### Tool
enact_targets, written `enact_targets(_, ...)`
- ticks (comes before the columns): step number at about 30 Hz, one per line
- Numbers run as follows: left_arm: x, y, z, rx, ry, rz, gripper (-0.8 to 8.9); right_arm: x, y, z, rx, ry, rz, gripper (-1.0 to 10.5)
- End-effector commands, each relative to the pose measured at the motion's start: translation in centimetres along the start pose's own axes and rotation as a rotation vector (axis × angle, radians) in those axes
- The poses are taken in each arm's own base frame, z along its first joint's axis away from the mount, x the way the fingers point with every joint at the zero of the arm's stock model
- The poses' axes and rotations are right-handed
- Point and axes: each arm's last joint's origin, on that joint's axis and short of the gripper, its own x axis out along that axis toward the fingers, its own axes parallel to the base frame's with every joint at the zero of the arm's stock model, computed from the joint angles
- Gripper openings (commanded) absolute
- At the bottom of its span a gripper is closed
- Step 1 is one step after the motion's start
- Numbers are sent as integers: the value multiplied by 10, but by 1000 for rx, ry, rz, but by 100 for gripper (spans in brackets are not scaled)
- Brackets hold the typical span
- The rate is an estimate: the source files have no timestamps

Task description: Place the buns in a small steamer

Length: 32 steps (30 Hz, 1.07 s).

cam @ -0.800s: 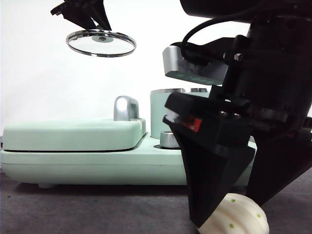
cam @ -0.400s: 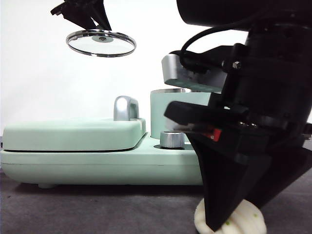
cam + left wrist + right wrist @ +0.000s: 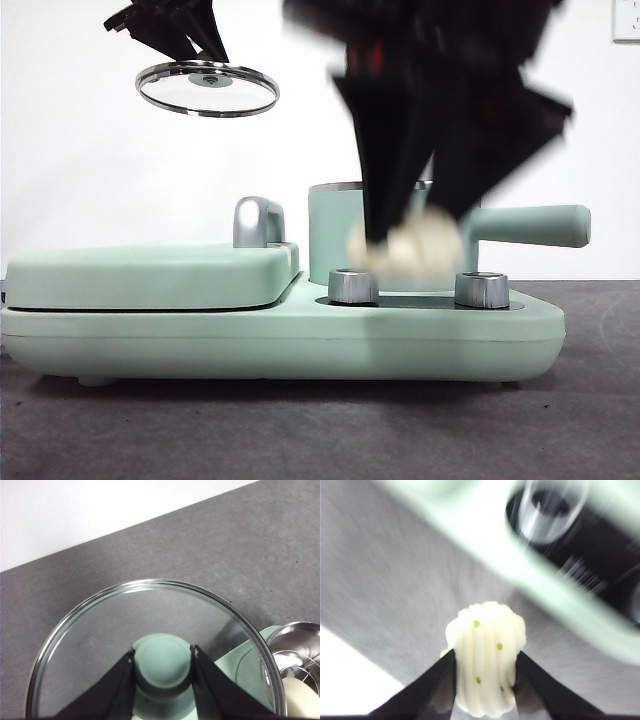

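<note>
My right gripper [image 3: 485,653] is shut on the ridged bun [image 3: 485,667], a pale cream bun with tiny green specks. In the front view that motion-blurred gripper [image 3: 400,235] holds the bun [image 3: 412,248] in the air, just in front of the mint-green small steamer [image 3: 335,235]. High at the left, my left gripper [image 3: 190,45] holds the glass lid [image 3: 207,88]. Its jaws are shut on the lid's green knob [image 3: 162,662]. The left wrist view shows the steamer's steel rim [image 3: 295,630] open below, with a smooth pale bun [image 3: 300,702] lying inside.
The steamer's straight handle [image 3: 530,225] points right. It stands on a mint-green appliance base [image 3: 280,335] with two chrome knobs [image 3: 352,286]. A flat griddle lid [image 3: 150,275] with a chrome handle [image 3: 258,222] covers the left half. Grey table surface [image 3: 300,430] lies in front.
The right gripper has risen from the table at the front right with the ridged bun, moving up and left to the steamer's height. The left gripper and lid have stayed still.
</note>
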Motion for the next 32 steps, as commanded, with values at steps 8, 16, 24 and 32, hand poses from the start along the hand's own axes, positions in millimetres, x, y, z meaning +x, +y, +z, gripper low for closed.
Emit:
enact_targets(8,-12,-4,12,22,-67,0,15,-65,-36,87,-30,-163,-62,145)
enact_targets(16,-12,-4,12,22,-67,0,15,-38,-78,134,20,-120,-136,145)
enact_targets(24,-12,-4,12,22,-67,0,15,6,-100,146,20,-30,-162,145)
enact_targets(32,-12,-4,12,22,-67,0,15,30,-103,149,22,16,-167,147)
